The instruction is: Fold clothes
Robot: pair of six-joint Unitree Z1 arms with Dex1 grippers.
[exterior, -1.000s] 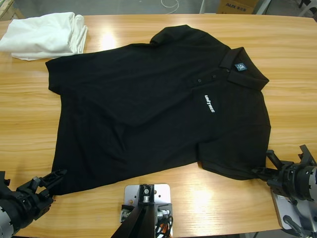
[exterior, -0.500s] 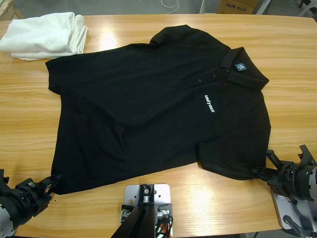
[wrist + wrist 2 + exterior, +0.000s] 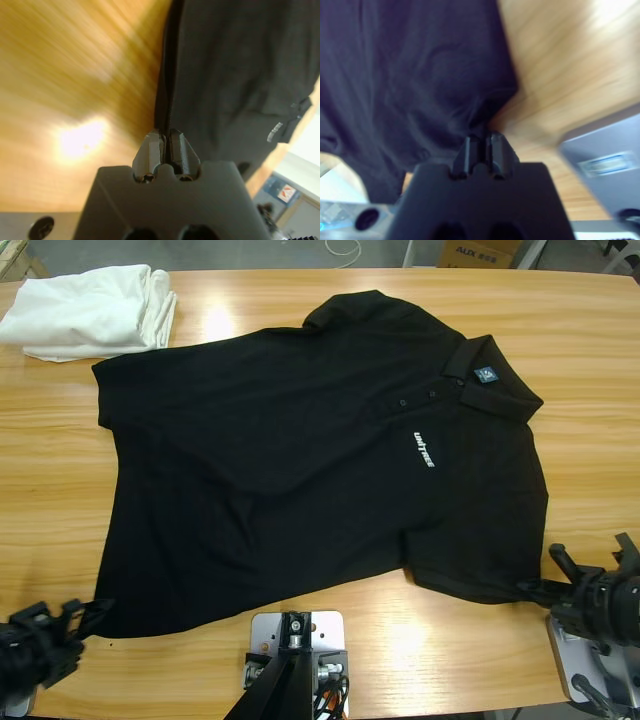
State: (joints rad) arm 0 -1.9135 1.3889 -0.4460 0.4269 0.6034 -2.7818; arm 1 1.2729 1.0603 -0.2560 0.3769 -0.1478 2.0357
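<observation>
The clothes are one black polo shirt (image 3: 300, 470), spread flat on the wooden table (image 3: 590, 360) with its collar (image 3: 492, 385) at the right and white chest lettering (image 3: 421, 449). At the front left, my left gripper (image 3: 98, 608) is shut on the shirt's hem corner. In the left wrist view the gripper (image 3: 166, 137) pinches the edge of the shirt (image 3: 235, 65). My right gripper (image 3: 528, 587) is at the front right, shut on the tip of the near sleeve. The right wrist view shows that gripper (image 3: 483, 140) closed on a bunched fold of the shirt (image 3: 410, 75).
A folded white cloth (image 3: 95, 310) lies at the table's back left corner. A cardboard box (image 3: 480, 252) stands beyond the far edge at the right. Bare wood runs along the front edge and right of the collar.
Both grippers have drawn back toward the table's front corners. The hem corner and the sleeve tip have stretched slightly outward with them. The rest of the shirt stays put.
</observation>
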